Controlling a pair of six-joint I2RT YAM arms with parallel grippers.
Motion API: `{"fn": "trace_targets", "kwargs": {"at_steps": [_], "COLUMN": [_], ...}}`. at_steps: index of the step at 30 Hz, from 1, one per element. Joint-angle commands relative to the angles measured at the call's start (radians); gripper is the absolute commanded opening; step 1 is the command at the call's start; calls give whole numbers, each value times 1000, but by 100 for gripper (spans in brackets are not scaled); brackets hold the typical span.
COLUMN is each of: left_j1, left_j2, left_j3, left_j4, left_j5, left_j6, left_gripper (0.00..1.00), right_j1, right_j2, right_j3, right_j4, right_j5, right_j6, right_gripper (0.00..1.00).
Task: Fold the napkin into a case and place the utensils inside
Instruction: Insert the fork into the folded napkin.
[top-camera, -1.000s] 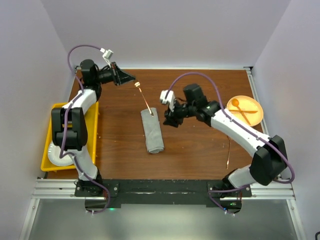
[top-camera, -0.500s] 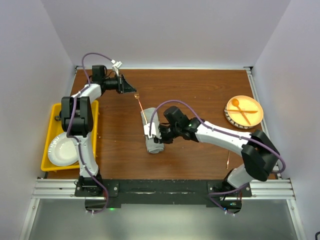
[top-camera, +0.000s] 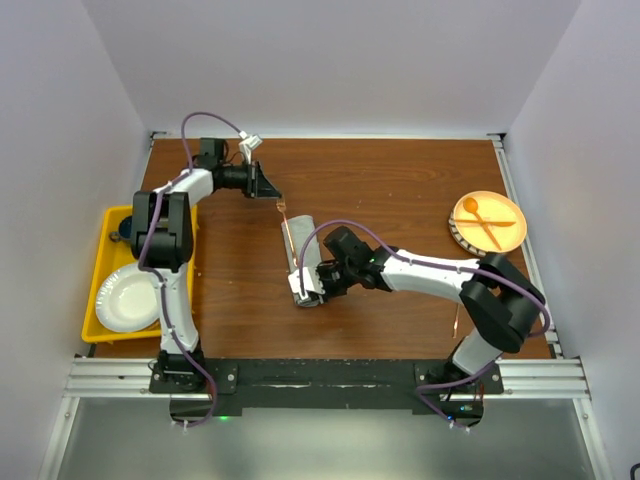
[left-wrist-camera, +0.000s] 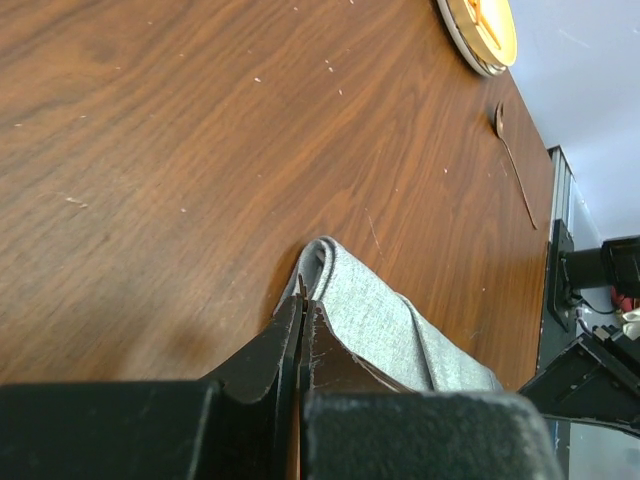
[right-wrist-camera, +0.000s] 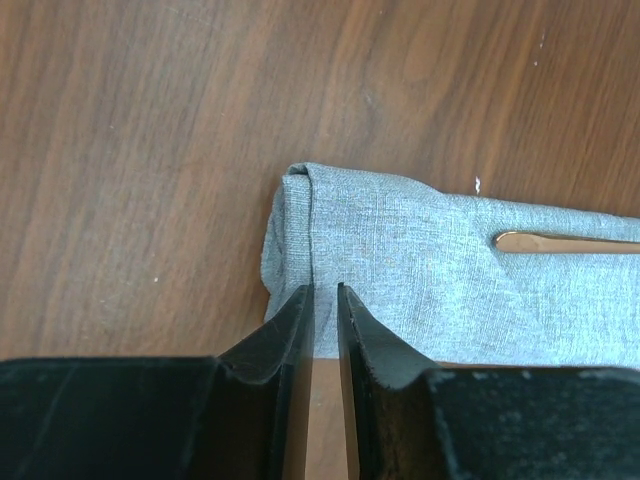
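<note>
The napkin (top-camera: 308, 245) lies folded as a narrow grey case (right-wrist-camera: 400, 260) in the middle of the table. My left gripper (top-camera: 273, 192) is at its far end, shut on a thin copper utensil (top-camera: 288, 228) whose shaft slants down over the cloth. In the left wrist view the jaws (left-wrist-camera: 300, 300) pinch that utensil just before the case's open end (left-wrist-camera: 380, 320). Its other end (right-wrist-camera: 565, 241) rests on the cloth. My right gripper (top-camera: 312, 283) is at the case's near end, its tips (right-wrist-camera: 324, 292) on the cloth edge with a narrow empty slit between them.
Another copper spoon (top-camera: 458, 305) lies on the table at the right, also seen as a thin spoon (left-wrist-camera: 515, 160) in the left wrist view. An orange plate (top-camera: 505, 235) with orange spoon and fork stands far right. A yellow tray (top-camera: 95, 300) with a white plate (top-camera: 128, 298) is at the left edge.
The right arm swung from the middle right down to the case's near end and its jaws narrowed. The left gripper lowered the utensil over the case's far end.
</note>
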Motion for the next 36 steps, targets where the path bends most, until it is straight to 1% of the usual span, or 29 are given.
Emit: {"fn": "trace_targets", "kwargs": {"at_steps": [1,8,12,17,22,23,30,32,36], "left_j1": [-12,-34,-40,-51,-55,-55,-66,-66,-66], "left_j2": [12,28,25,-10,-29,-38,-56,-78,-90], "left_j3": [21,9,-9,-85,-138,-146,-200,-232,-240], "left_j4": [-1,-21,-34,38,60,67,101,164,193], "left_j5": [33,64,70,77,77,79,81,76,61], "left_j6": [61,78,81,42,43,14,-17,-60,-71], "left_gripper": [0,0,0,0,0,0,0,0,0], "right_j1": [8,8,8,9,9,11,19,22,22], "right_j2": [32,60,63,64,77,80,83,81,40], "right_j3": [-7,-16,-16,-15,-5,-5,-5,-7,-8], "right_j4": [57,62,65,71,65,66,74,72,62], "right_j5": [-18,8,19,24,33,37,60,71,62], "right_j6": [-53,-74,-70,-68,-71,-71,-67,-59,-50], "right_gripper": [19,15,14,13,11,10,9,9,14]}}
